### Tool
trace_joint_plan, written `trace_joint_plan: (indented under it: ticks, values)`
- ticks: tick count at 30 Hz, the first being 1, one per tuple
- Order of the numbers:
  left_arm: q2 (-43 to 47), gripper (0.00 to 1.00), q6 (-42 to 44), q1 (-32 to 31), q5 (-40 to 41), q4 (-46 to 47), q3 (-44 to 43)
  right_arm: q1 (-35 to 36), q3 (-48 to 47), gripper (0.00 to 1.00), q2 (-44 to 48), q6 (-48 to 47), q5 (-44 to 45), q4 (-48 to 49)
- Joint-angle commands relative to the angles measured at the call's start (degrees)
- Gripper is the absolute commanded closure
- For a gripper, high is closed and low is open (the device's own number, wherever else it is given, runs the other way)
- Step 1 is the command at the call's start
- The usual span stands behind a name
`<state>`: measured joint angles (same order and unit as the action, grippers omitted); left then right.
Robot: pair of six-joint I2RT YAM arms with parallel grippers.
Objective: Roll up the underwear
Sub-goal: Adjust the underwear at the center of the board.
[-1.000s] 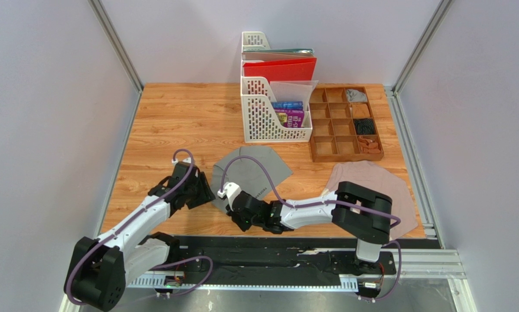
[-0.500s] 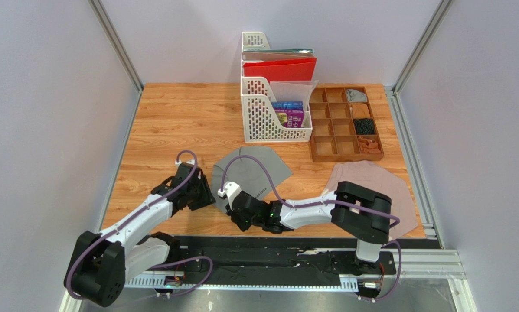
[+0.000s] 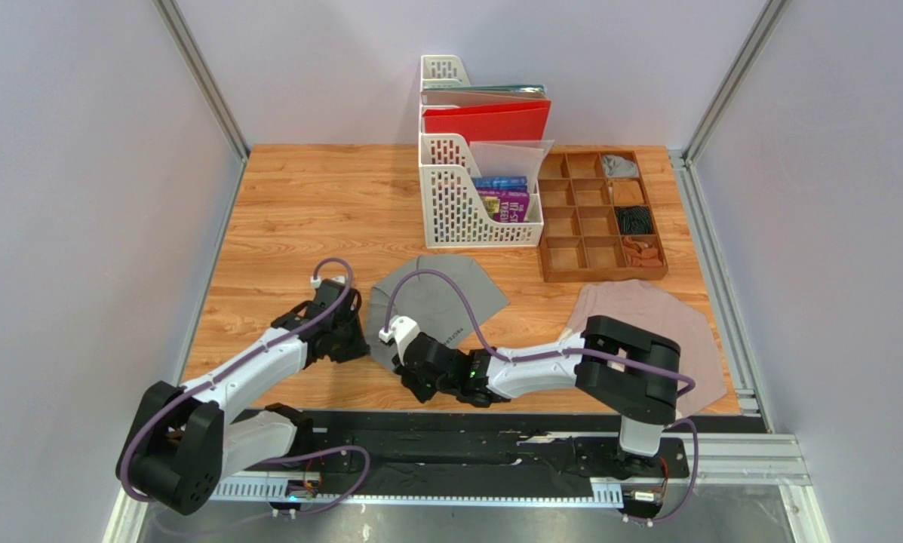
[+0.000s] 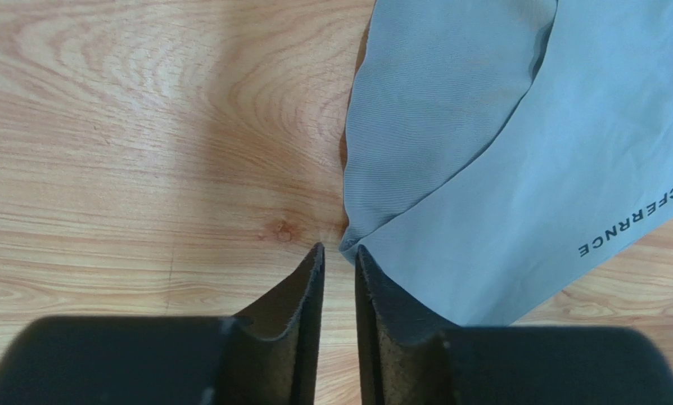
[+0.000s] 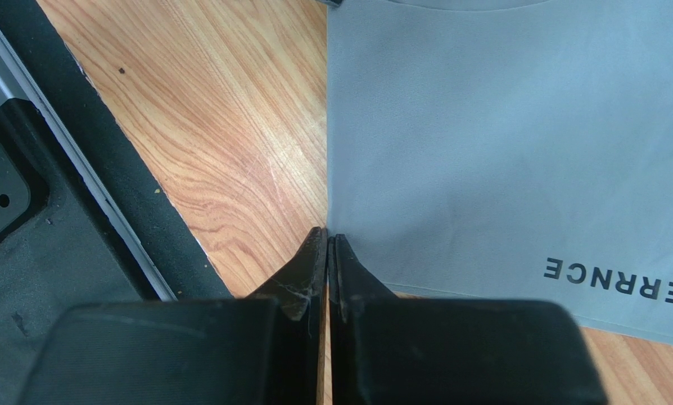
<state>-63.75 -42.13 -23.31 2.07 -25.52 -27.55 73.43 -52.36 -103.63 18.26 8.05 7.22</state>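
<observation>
Top view: the grey underwear [image 3: 444, 289] lies flat around the middle of the desk [image 3: 308, 204], its lower corner toward the near edge. The pink underwear [image 3: 648, 311] lies spread out by the near right corner, partly under the right arm. Both tools sit low at the grey piece's near left side, the left tool [image 3: 351, 339] just off its left corner and the right tool [image 3: 405, 360] at its near edge. I judge the step to be taking hold of that near edge to start the roll; no roll has been started yet on either garment. A white rack [image 3: 478, 192] and a wooden tray [image 3: 601, 215] stand along the far edge, their near ends close to the garments.

Left wrist: the left tool [image 4: 338, 251] has its jaws narrowly apart, with the folded corner of the grey underwear [image 4: 483, 169] right at their mouth and bare desk [image 4: 145, 126] to the left. Next it needs to close on that corner without pushing it away.

Right wrist: the right tool [image 5: 327, 238] has its jaws together at the cloth's straight edge [image 5: 483, 126]; whether any hem is pinched cannot be told. A black rail [image 5: 61, 211] runs close by on the near side, leaving little room to draw back. Once both tools hold, they would have to turn the edge over together, toward the far edge.
</observation>
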Motion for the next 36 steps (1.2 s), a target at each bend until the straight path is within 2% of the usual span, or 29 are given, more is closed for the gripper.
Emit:
trace_joint_plan:
  ticks: [1,2,12,18,20,21,22,23,29,36]
  values:
    - [0.0,0.78,0.3,-0.5,1.2,0.0,-1.7,0.4,-1.0,1.0,-0.4,0.8,0.6,2.0]
    - [0.0,0.81,0.4,-0.6,1.3,0.3,-1.7,0.4,-0.9,1.0,-0.4,0.8,0.6,1.9]
    - [0.5,0.8,0.5,-0.8,1.4,0.9,-1.4,0.3,-1.1,1.0,0.1,1.1,-0.1,1.1]
    - [0.3,0.83,1.0,-0.8,1.5,1.9,-1.5,0.2,-0.5,1.0,0.4,2.6,-0.9,2.3]
    - [0.1,0.84,1.2,-0.9,-0.7,3.2,-1.3,0.4,-0.6,1.0,0.3,2.7,-0.9,2.3]
    - [0.0,0.87,1.1,-0.8,-1.4,5.1,-1.1,0.3,-0.6,1.0,0.3,2.8,-1.0,2.3]
    - [-0.2,0.99,0.8,-0.8,-1.7,5.1,-1.2,0.3,-0.5,1.0,0.4,2.8,-0.9,2.4]
    - [-1.0,1.0,0.6,-0.8,-1.1,4.9,-1.9,0.4,-0.5,1.0,0.4,2.9,-1.0,2.2]
    - [-1.7,1.0,1.6,-0.8,3.5,2.0,-2.9,0.3,-0.8,1.0,0.6,3.4,-0.2,1.4]
    - [-1.0,1.0,2.1,-0.8,5.3,0.5,-2.8,0.3,0.1,1.0,2.2,3.6,1.0,1.0]
